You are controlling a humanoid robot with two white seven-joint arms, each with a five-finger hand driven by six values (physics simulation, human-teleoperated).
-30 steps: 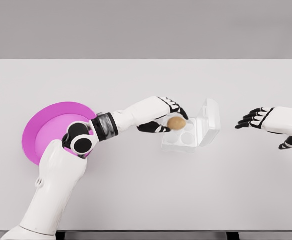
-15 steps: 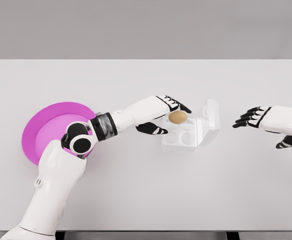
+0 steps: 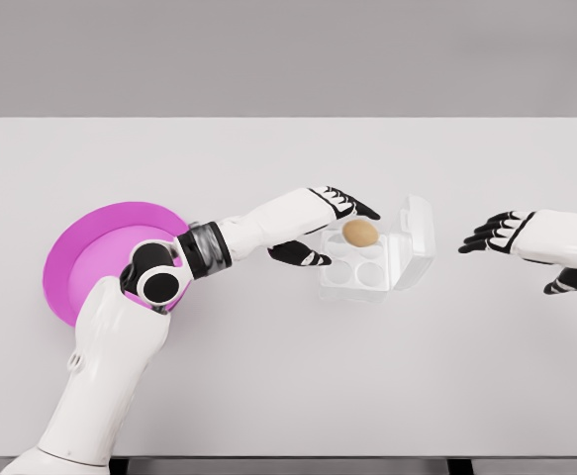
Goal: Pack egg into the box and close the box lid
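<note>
The left arm rose from the near edge of the white desk (image 3: 288, 386), its elbow lying over the rim of a magenta plate (image 3: 90, 247) that sat well to the left of the box (image 3: 377, 259). From there the forearm reached right toward the box. The left robot hand (image 3: 325, 230) stopped just left of the box with its fingers (image 3: 355, 207) extended and the thumb spread below them; it held nothing, and a small gap showed between the fingertips and the egg.

The box was a clear plastic carton with round cups. Its lid (image 3: 417, 236) stood raised along the box's right side, tilted away from the cups, so the box was open. The brown egg (image 3: 360, 233) rested in the far cup on the right side of the box, its long axis running roughly left to right, slightly tilted. The other cups visible held nothing.

Well to the right of the box, the right robot hand (image 3: 501, 234) hovered above the desk, apart from the lid, with its dark fingers loosely spread toward the box and gripping nothing. Nothing lay between that hand and the lid. Beyond the box, the desk ran back to a plain grey wall (image 3: 288, 59).
</note>
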